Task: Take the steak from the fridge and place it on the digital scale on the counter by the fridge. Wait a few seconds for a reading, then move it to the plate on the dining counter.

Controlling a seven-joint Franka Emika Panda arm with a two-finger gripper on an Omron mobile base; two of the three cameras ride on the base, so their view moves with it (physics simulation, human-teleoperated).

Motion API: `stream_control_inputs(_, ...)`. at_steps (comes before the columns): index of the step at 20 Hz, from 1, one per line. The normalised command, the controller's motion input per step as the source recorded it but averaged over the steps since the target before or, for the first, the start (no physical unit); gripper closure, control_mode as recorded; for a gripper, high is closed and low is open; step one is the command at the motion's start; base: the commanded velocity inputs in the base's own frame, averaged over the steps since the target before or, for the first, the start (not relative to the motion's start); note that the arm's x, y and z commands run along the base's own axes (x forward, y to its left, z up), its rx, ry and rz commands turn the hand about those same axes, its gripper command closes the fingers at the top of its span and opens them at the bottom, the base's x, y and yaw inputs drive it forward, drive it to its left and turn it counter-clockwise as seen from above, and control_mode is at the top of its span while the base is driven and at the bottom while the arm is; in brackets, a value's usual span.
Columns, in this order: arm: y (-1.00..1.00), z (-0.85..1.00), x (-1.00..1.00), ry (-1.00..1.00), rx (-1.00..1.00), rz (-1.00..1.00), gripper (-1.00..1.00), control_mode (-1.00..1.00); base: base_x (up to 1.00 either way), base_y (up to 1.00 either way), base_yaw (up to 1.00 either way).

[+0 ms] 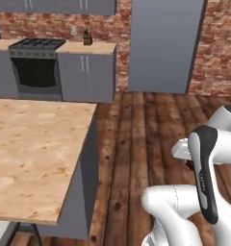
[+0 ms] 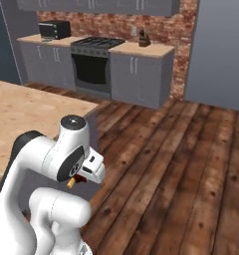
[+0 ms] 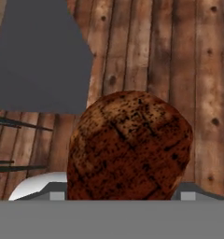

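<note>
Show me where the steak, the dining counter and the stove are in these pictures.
steak [image 3: 130, 147]: hand view, middle of its browned, grill-marked top.
dining counter [image 1: 33, 149]: left base view, bare wood-grain top of the island slab.
stove [image 2: 94, 62]: right base view, its dark oven door under the burners.

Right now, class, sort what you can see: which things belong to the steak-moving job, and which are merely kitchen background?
Job items:
steak, held in the end effector
dining counter
counter

Background:
stove
toaster oven
brick wall
plank floor
</note>
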Motion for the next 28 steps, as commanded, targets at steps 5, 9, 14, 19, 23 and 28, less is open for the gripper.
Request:
stream_control_inputs(5, 0.0, 0.0, 0.0, 0.0, 0.0, 0.0, 1.0, 1.0, -1.0, 1.0, -0.33)
stream_control_inputs(9, 0.0, 0.0, 0.0, 0.0, 0.0, 0.0, 1.0, 1.0, -1.0, 1.0, -0.32)
stream_control_inputs(14, 0.0, 0.0, 0.0, 0.0, 0.0, 0.0, 1.0, 1.0, -1.0, 1.0, -0.3)
stream_control_inputs(19, 0.0, 0.0, 0.0, 0.0, 0.0, 0.0, 1.0, 1.0, -1.0, 1.0, -0.27)
stream_control_inputs(23, 0.0, 0.0, 0.0, 0.0, 0.0, 0.0, 1.0, 1.0, -0.9, 1.0, -0.18)
stream_control_inputs(28, 0.0, 0.0, 0.0, 0.0, 0.0, 0.0, 1.0, 1.0, -0.57, 1.0, -0.08)
